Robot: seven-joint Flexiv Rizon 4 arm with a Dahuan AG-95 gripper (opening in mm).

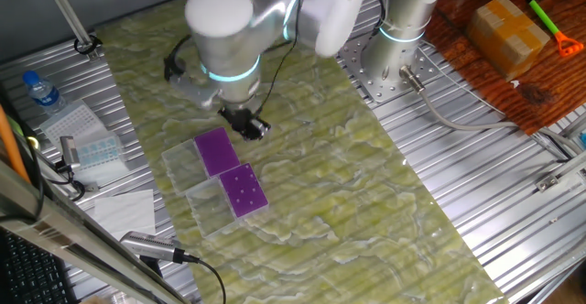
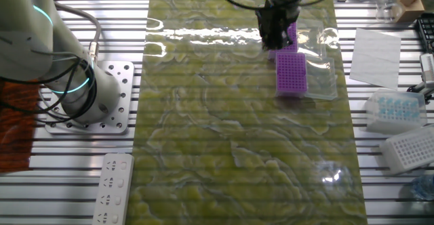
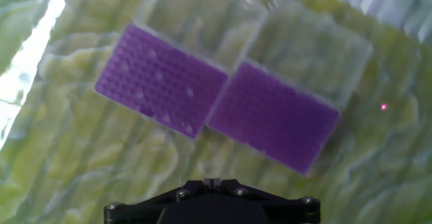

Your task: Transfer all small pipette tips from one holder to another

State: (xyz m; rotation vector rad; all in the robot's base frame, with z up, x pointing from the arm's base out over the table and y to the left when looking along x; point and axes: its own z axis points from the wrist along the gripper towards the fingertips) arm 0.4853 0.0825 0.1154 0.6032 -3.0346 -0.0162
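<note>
- While the gripper (image 1: 249, 125) hangs above the mat (image 1: 366, 203), the two purple racks lie below it, touching each other end to end.
- From the hand view, the rack with tips (image 3: 162, 80) is below and to the left of the jaws, and the empty rack (image 3: 273, 116) is below and a little to the right.
- The small pipette tips (image 3: 190, 93) are seen only as a few scattered white dots in the left rack; the other rack shows no dots.
- The jaws are closed: the hand view shows the fingertips meeting, though in both fixed views the fingers are too small.
- Risk, in my judgement: the tips are very tiny and spread apart, so a descent that is a little off would hit the rack surface or push a neighbour tip.
- Each rack has a clear lid (image 3: 310, 42) lying open behind it; a low sideways move could catch it and shift the racks.
- The racks look light, so a tip that sticks in its hole could lift the whole rack.
</note>
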